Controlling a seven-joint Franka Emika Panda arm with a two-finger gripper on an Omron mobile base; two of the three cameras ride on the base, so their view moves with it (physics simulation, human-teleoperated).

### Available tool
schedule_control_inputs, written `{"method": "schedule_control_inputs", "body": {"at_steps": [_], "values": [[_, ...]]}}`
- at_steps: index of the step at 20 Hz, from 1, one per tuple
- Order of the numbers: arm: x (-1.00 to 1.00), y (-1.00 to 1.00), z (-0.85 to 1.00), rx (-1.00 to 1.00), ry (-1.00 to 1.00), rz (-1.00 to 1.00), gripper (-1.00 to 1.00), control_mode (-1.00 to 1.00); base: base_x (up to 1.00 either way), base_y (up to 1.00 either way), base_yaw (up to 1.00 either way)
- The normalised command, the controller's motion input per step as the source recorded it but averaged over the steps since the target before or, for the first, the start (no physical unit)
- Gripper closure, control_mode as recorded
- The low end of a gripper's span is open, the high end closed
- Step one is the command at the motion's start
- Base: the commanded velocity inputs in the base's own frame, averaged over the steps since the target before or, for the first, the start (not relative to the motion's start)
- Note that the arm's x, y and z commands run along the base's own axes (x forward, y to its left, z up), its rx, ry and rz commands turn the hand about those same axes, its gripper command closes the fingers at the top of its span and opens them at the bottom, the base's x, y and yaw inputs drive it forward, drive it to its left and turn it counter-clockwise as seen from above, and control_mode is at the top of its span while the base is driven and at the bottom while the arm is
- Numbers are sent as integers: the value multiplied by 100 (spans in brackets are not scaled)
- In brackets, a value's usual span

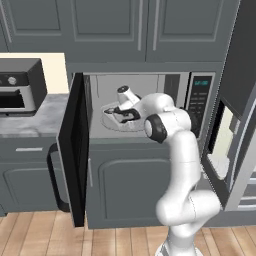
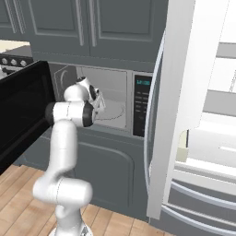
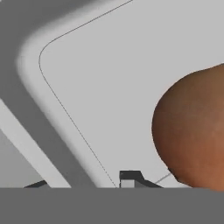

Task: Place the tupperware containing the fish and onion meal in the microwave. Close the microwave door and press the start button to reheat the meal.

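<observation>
White glossy rounded arm (image 1: 182, 165) segments, dark joint caps, small dark tool (image 1: 119, 111) tips.

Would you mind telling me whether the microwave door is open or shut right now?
Open. The microwave door stands swung out to the left, leaving the microwave cavity exposed, and the arm reaches inside it.

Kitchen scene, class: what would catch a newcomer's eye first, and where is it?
The white arm stands mid-picture, reaching into the open microwave, whose door swings out to the left. In the hand view a big orange-brown onion sits on the pale tupperware, very close to the camera. To the right, the fridge door stands open.
</observation>
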Motion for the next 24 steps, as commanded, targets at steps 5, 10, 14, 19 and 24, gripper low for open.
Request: {"method": "schedule_control_inputs", "body": {"at_steps": [5,10,14,19,24], "values": [[-79,0,0,-4,-20,4,-100,-100,0,0,0],[-100,0,0,-4,-41,6,-100,-100,0,0,0],[-100,0,5,-1,-37,2,-100,-100,0,0,0],[-100,0,64,0,-5,0,-100,-100,0,0,0],[-100,1,100,0,9,0,-100,-100,0,0,0]]}}
